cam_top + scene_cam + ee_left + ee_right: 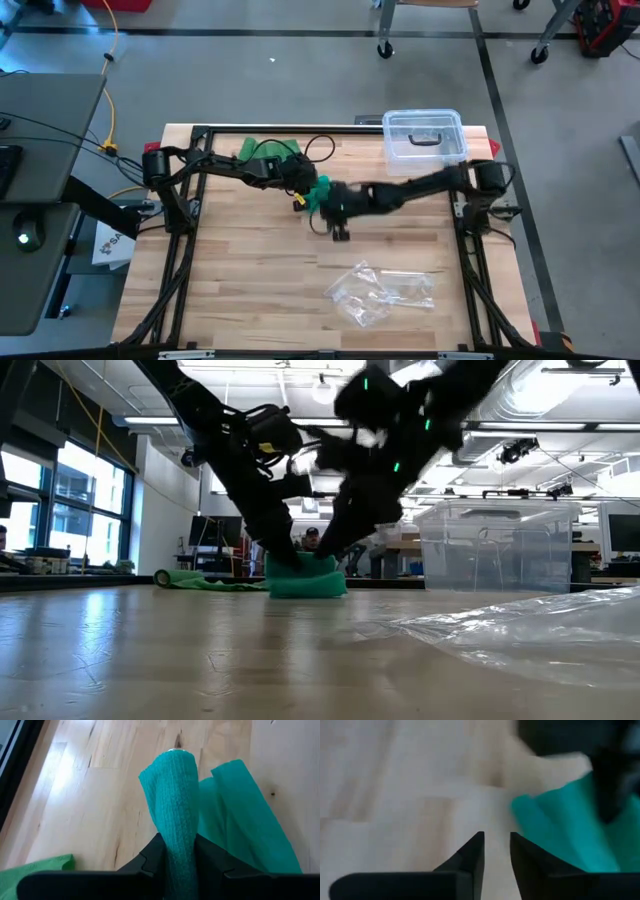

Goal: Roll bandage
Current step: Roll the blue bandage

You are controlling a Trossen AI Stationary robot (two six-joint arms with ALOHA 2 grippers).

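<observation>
Two end effectors [305, 192] [322, 208] at green bandage [177, 820].

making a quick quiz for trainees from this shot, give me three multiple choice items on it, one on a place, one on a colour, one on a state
1. Where does the clear plastic lidded bin sit on the wooden table?
A. far right corner
B. near left corner
C. centre

2. What colour is the soft knitted bandage in the left tool?
A. white
B. teal green
C. red

3. What is the state of the right tool?
A. clamped on the bandage
B. holding the crumpled clear plastic wrapper
C. holding nothing, bandage beside it

Answers:
1 A, the high view shows the bin at the far right corner.
2 B, the left wrist view shows teal green cloth pinched between the fingers.
3 C, the right wrist view shows bare table in the gap between its fingers.
</observation>
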